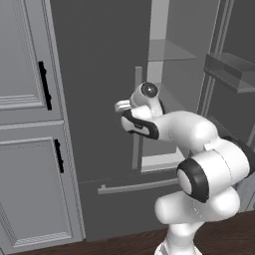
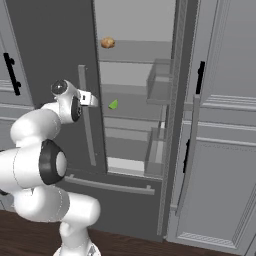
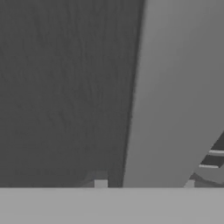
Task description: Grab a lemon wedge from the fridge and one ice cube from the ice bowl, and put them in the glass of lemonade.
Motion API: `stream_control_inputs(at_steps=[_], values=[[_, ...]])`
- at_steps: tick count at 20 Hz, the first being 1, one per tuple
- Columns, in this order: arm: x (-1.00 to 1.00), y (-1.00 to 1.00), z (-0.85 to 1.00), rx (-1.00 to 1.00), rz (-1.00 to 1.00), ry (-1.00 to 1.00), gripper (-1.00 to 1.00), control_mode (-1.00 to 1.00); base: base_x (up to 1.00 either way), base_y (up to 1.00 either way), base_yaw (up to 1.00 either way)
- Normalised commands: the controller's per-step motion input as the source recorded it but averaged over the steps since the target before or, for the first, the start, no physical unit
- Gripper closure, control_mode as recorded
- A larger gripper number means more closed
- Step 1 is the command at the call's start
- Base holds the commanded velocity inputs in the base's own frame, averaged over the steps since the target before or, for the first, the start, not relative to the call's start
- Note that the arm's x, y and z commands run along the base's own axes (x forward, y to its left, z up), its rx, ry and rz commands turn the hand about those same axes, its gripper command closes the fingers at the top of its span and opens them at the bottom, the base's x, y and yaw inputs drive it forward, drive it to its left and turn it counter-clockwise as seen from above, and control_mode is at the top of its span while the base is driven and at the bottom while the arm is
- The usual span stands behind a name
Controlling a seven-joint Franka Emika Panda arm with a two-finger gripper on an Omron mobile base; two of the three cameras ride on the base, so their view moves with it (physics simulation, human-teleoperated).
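Grey kitchen cabinets flank the fridge (image 1: 104, 74), right door swung wide. From the left base, the end effector (image 1: 121, 105) sits at the closed door's bar handle (image 1: 137, 119). From the right, the lemon wedge (image 2: 114, 104) waits untouched on a shelf, a brown lump (image 2: 107, 43) above. Hand view: fingertips (image 3: 100, 184) apart, straddling that handle, I'd say. Everything's left.

Fridge (image 1: 99, 74) door is looking matt dark grey, smooth, metal-like; its bar handle (image 2: 87, 120) is showing a lighter satin grey. Shelves (image 2: 130, 107) inside are reading as clear, glossy plastic or glass. Cabinets (image 1: 25, 99) are looking painted matt grey. Arm (image 1: 199, 159) shell is shining glossy white plastic. Floor (image 1: 124, 241) is looking dark wood.
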Motion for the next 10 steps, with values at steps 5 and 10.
stream_control_inputs(at_steps=[5,10], values=[[-0.74,0.94,0.51,0.0,0.19,0.04,1.0,-1.0,0.0,0.0,0.0],[-1.0,0.9,0.43,0.0,0.27,0.0,1.0,-1.0,0.0,0.0,0.0]])
